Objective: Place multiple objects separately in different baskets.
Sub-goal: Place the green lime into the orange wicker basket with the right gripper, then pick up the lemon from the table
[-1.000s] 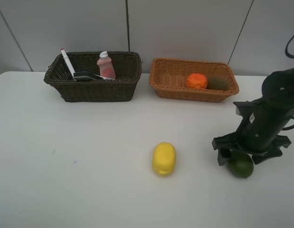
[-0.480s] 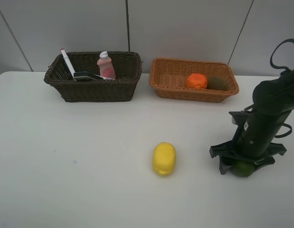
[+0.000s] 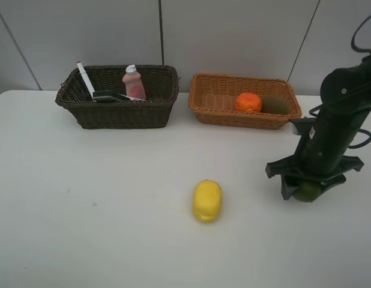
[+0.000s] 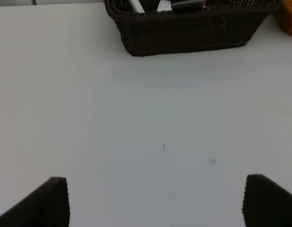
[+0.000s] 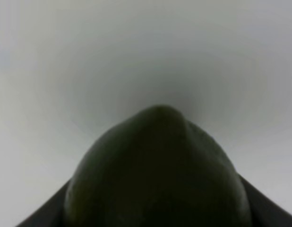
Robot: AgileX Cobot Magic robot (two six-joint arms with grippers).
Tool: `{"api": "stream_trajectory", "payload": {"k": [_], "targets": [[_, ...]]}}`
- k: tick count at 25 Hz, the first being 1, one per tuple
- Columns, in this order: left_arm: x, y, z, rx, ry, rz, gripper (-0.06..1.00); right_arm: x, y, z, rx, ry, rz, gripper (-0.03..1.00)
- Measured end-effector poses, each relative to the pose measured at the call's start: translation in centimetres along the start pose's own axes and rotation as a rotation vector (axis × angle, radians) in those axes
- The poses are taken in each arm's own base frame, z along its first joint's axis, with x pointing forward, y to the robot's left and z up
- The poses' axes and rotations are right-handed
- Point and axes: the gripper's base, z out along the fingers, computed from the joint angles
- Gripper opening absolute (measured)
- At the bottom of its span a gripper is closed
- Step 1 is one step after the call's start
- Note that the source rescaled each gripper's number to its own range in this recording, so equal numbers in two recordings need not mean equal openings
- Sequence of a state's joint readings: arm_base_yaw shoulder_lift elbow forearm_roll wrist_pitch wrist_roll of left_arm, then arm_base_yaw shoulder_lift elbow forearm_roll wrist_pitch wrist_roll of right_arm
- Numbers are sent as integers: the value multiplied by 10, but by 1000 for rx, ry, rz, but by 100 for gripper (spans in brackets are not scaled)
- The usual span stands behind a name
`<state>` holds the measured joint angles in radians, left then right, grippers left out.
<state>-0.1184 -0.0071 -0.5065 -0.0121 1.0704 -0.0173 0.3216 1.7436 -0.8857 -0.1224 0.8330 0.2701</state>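
Jaws of the left gripper (image 4: 155,201) stand wide over bare worktop (image 3: 101,198) and hold nothing. To the left, the dark basket (image 3: 116,111) keeps the marker (image 3: 84,78), the eraser (image 3: 108,95) and the pink bottle (image 3: 133,83), while the tan basket (image 3: 218,105) keeps the orange (image 3: 248,102) and the kiwi (image 3: 274,105); it seems fruit goes there. The lemon (image 3: 207,200) waits on the worktop. The right gripper (image 3: 307,187) is closed on the lime (image 5: 158,175), probably to carry it to the tan basket.
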Motion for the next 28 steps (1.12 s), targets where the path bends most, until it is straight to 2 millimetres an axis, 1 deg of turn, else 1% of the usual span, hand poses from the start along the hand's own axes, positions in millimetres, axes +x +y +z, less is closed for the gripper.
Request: {"api": "stream_trajectory", "payload": {"k": [1, 4, 5, 8, 11, 14, 15, 17, 18, 20, 21, 22, 23, 24, 25, 28], "targets": [[0, 0, 0, 0, 0, 0, 96, -9, 1, -11, -2, -27, -15, 2], [0, 0, 0, 0, 0, 0, 96, -48, 4, -48, -17, -161, -49, 2], [0, 0, 0, 0, 0, 0, 96, -60, 5, -57, -21, -195, -53, 2], [0, 0, 0, 0, 0, 0, 96, -104, 11, -83, -31, -294, -55, 2], [0, 0, 0, 0, 0, 0, 96, -146, 19, -88, -48, -347, -63, 2], [0, 0, 0, 0, 0, 0, 96, -182, 28, -89, -75, -397, -85, 2], [0, 0, 0, 0, 0, 0, 96, -192, 31, -92, -84, -425, -86, 2], [0, 0, 0, 0, 0, 0, 96, -210, 35, -82, -88, -435, -89, 4], [0, 0, 0, 0, 0, 0, 96, -218, 37, -76, -88, -434, -89, 14], [0, 0, 0, 0, 0, 0, 96, -228, 40, -63, -84, -416, -92, 56], [0, 0, 0, 0, 0, 0, 96, -231, 42, -56, -83, -400, -93, 71], [0, 0, 0, 0, 0, 0, 96, -232, 43, -49, -82, -386, -94, 83], [0, 0, 0, 0, 0, 0, 96, -232, 43, -45, -82, -372, -94, 90], [0, 0, 0, 0, 0, 0, 96, -232, 44, -41, -83, -359, -94, 93], [0, 0, 0, 0, 0, 0, 96, -232, 44, -40, -84, -354, -93, 96], [0, 0, 0, 0, 0, 0, 96, -231, 44, -43, -87, -346, -92, 99]]}}
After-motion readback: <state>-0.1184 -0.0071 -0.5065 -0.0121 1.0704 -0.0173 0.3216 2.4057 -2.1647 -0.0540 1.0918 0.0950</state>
